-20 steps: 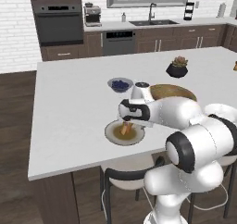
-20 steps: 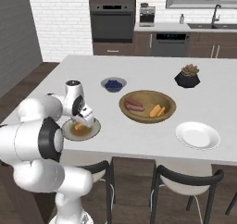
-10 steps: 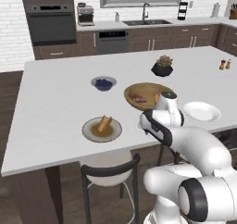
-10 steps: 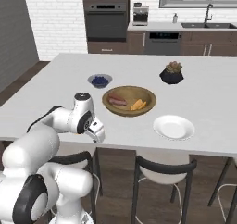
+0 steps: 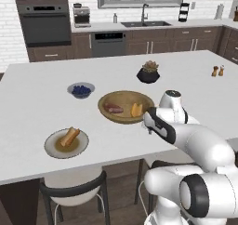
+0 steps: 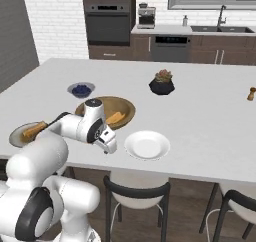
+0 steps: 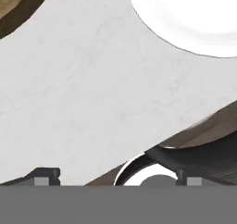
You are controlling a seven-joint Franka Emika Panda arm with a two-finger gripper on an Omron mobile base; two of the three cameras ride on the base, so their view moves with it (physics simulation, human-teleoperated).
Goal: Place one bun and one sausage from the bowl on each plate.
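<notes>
The wide, shallow tan-brown wooden bowl (image 5: 125, 106) sits at the centre of the left base view on the white counter (image 5: 42, 103). Inside it two reddish-brown sausages lie left of centre, their long axes running left to right, and a golden bun (image 5: 136, 109) lies at the right, standing more up-and-down in the frame. At lower left, the grey-rimmed olive-brown plate (image 5: 66, 143) carries a tan bun slanting from lower left to upper right. In the right base view the plain white round plate (image 6: 147, 145) lies bare, just right of the gripper (image 6: 107, 147). The white arm bends low over the counter's near edge, its hand angled down between bowl and white plate. In the hand view the two dark fingertips (image 7: 45, 176) stand spread wide, pinching nothing.
</notes>
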